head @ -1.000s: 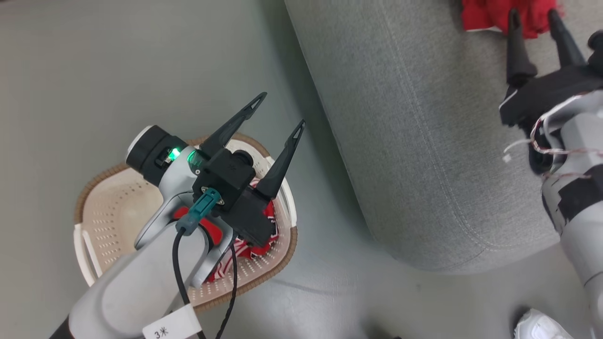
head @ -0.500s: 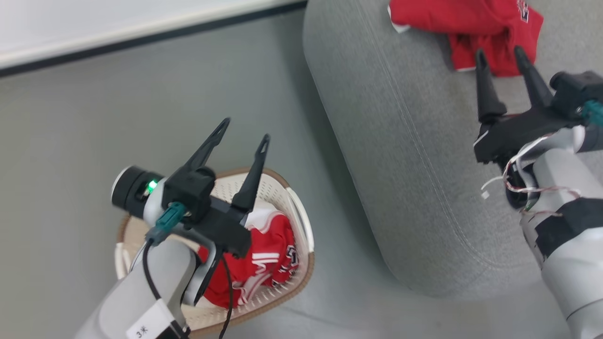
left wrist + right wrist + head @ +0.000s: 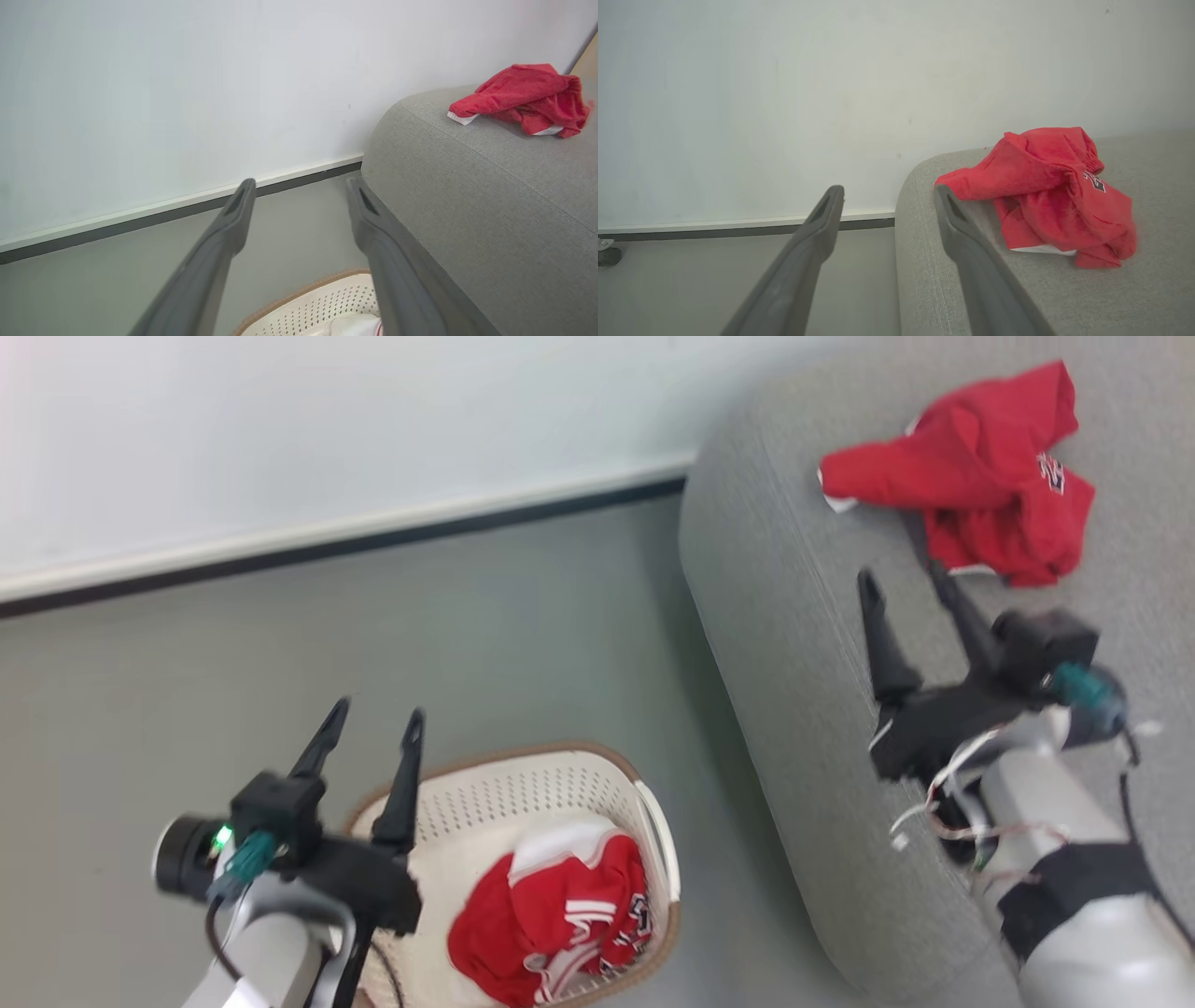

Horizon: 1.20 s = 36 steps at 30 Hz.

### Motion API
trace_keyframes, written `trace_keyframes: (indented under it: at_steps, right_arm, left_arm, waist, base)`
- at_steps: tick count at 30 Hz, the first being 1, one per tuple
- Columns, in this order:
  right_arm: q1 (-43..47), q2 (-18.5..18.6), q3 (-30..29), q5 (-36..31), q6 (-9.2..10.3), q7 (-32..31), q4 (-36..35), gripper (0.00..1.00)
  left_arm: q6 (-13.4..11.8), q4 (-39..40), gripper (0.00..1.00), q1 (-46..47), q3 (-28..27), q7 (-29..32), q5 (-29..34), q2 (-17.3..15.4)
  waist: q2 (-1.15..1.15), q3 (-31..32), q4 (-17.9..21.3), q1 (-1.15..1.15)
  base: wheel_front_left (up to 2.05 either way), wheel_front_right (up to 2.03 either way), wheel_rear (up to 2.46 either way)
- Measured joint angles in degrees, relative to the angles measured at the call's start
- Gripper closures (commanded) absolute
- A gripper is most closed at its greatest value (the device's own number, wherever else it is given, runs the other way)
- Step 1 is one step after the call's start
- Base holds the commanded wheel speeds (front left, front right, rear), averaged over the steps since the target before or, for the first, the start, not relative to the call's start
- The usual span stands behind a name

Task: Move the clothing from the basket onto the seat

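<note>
**Item 1, setting.** An oval cream-white perforated plastic basket with a brown woven-look rim stands on the grey floor. It sits just beside the rounded front of a large grey fabric-upholstered seat. A pale wall with a dark skirting strip runs behind both.

**Item 2, clothing.** A crumpled red striped garment with white bands and dark lettering lies inside the basket, towards the side nearest the seat, with a white panel at its top. A red bunched garment lies on top of the seat near the wall-side corner. It shows a white edge and a patch of dark lettering.

**Item 3, left gripper.** It hangs over the basket's left rim, and its two long dark fingers point towards the wall. The fingers are spread apart with nothing between them. In the left wrist view the basket's rim and a scrap of white fabric show low between them, well clear of the tips.

**Item 4, right gripper.** It is positioned above the seat, with its fingers spread and empty and aimed to the left of the red bunched garment. The tips are close to that garment's near edge. The head view is blurred, so contact cannot be confirmed.
</note>
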<state>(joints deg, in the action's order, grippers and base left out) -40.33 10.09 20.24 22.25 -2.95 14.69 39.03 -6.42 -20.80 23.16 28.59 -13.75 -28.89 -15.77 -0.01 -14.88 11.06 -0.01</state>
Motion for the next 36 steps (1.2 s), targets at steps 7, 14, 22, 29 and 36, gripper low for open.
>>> trace_keyframes:
  at_steps: [7, 14, 22, 29, 36]
  right_arm:
    - [6.68, -1.78, 0.56, -1.11, 1.32, 0.0, -4.14, 0.0]
    - [12.6, -2.61, 0.85, -1.27, 1.8, 0.0, -8.4, 0.0]
    - [19.71, -2.5, 0.75, -1.69, 2.04, 0.0, -13.57, 0.0]
    - [25.22, -2.03, -0.11, -1.72, 3.2, 0.0, -17.16, 0.0]
    - [30.59, -1.96, -0.42, -2.2, 4.02, 0.0, -20.8, 0.0]
  left_arm:
    - [-0.21, -0.1, 0.0, -5.8, -3.69, -0.49, -0.67, -1.07]
    - [-0.64, 1.4, 0.0, -12.32, -6.8, -0.54, -1.8, -1.07]
    - [-0.7, 4.77, 0.0, -19.23, -12.77, -0.55, -1.59, 0.04]
    - [-0.7, 6.73, 0.0, -23.73, -16.72, -0.55, 0.98, 2.14]
    - [-0.7, 9.06, 0.0, -26.81, -19.07, -0.55, 3.74, 3.41]
  waist:
    - [0.0, 4.57, -2.51, 0.0]
    - [0.0, 8.33, -4.16, 0.0]
    - [0.0, 12.1, -5.32, 0.0]
    - [0.0, 14.34, -5.72, 0.0]
    - [0.01, 15.78, -6.76, 0.0]
  base:
    - [0.0, 0.0, 0.0]
    - [0.0, 0.0, 0.0]
    - [0.0, 0.0, 0.0]
    - [0.0, 0.0, 0.0]
    - [0.0, 0.0, 0.0]
